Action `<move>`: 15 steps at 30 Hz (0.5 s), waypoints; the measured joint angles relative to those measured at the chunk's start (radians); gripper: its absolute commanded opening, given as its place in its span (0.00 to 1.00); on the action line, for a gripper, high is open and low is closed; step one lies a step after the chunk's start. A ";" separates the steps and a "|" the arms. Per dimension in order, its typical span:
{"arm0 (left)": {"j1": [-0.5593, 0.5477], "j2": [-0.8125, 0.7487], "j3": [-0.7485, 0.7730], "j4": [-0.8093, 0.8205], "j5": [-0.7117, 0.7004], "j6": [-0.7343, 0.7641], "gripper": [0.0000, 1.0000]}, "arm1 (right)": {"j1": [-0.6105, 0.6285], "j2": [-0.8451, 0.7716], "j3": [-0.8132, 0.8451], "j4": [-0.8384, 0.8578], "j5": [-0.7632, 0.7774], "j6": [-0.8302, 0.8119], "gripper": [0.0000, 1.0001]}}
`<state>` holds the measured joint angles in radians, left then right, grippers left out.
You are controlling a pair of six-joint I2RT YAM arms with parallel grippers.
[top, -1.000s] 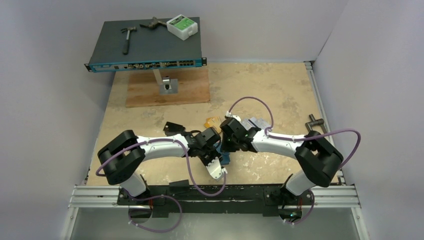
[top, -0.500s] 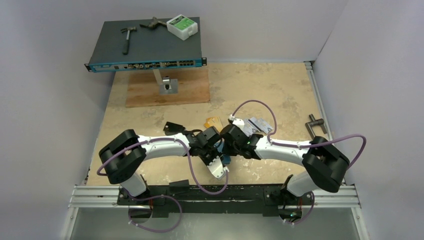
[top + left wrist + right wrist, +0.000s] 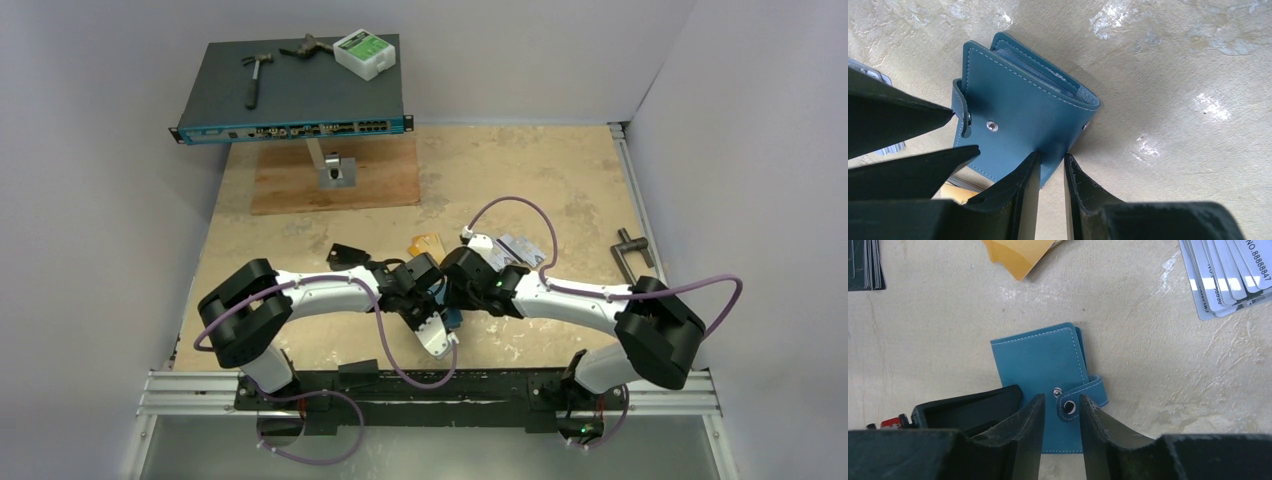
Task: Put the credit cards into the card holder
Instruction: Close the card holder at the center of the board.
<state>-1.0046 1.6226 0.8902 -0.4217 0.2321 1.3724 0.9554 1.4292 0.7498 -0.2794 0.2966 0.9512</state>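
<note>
The teal card holder lies folded on the table, its strap unsnapped beside the stud. My left gripper is shut on one corner of the card holder. My right gripper stands open just above it, fingers either side of the strap end. An orange-gold credit card and a fan of silver-grey credit cards lie beyond the holder. From above, both grippers meet over the holder, with the orange card and the grey cards behind.
A fanned stack of black cards lies left of the cards. A wooden board carries a stand with a network switch, hammer and white box at back left. A dark metal handle lies at the right edge.
My right gripper has risen slightly over the card holder and opened from shut. Its elbow swung right. The left arm has barely moved.
</note>
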 measured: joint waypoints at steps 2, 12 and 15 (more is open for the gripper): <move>0.000 0.000 0.000 0.005 0.000 0.000 0.21 | 0.000 0.000 0.021 -0.029 0.000 -0.013 0.33; 0.000 -0.003 -0.010 0.016 0.000 0.001 0.21 | 0.000 0.044 0.126 -0.118 -0.003 -0.090 0.31; 0.000 -0.007 -0.019 0.023 0.000 0.006 0.21 | -0.001 0.086 0.147 -0.140 -0.006 -0.112 0.31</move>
<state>-1.0050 1.6154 0.8715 -0.3985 0.2321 1.3788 0.9543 1.5150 0.8967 -0.4191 0.2909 0.8391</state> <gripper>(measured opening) 0.218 0.316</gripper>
